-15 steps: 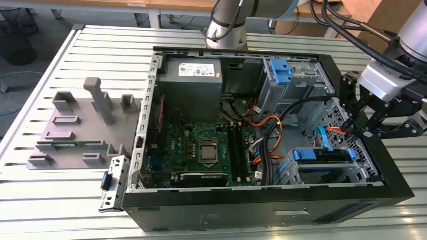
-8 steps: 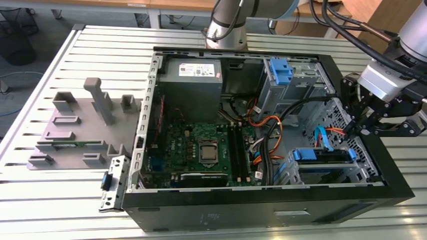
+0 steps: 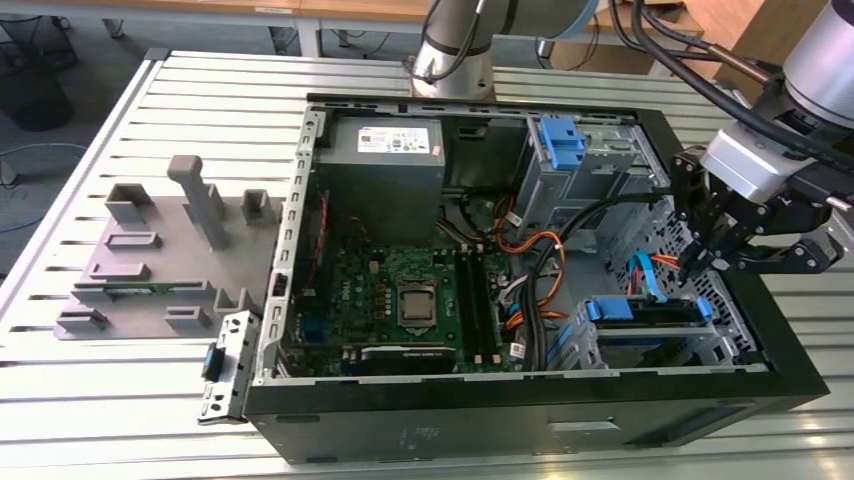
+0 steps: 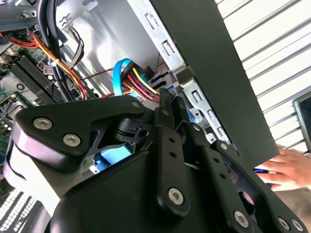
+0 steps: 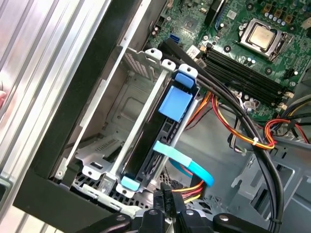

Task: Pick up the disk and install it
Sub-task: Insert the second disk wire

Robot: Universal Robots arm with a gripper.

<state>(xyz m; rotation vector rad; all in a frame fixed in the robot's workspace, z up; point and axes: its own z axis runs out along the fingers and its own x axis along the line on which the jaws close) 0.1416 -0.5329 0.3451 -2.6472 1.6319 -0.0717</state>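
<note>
Meanwhile, gripper [image 3: 747,255] apparently empty, spread over cables [image 3: 650,270] beside seated disk [image 3: 646,311]

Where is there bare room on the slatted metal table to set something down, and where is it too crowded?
Free: the slatted metal table in front of the grey plastic fixture block, and its strip behind that block. Crowded: inside the open black computer case, where orange and black cables cross beside the blue-framed disk, with the black gripper above the case's right wall.
</note>
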